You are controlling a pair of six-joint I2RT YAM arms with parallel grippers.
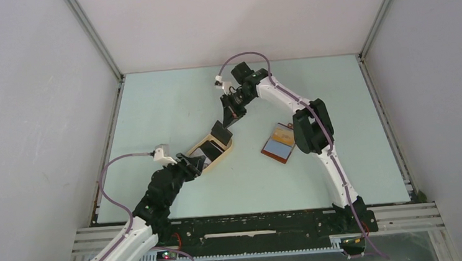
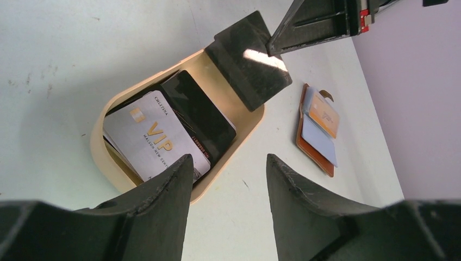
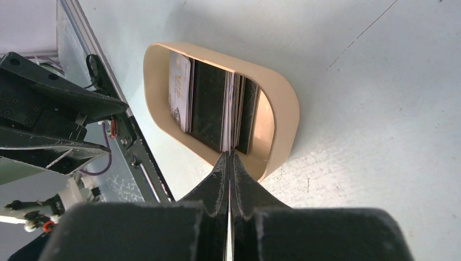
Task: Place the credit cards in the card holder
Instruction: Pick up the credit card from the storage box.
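right wrist: right tool point(image 3: 229, 159) pinches glossy black card point(image 2: 244, 68); left tool point(image 2: 228, 163) gapes near oval tray point(image 3: 285, 103).

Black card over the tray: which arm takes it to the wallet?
Right. The right pincer is shut on the black plastic card above the beige oval tray, and the open reddish-brown leather wallet lies nearer that arm. The left pincer is open and empty at the tray's rim.

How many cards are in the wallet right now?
2. An orange card lies on top and a pale blue card under it, both in the open wallet right of the tray. Others may be hidden beneath them.
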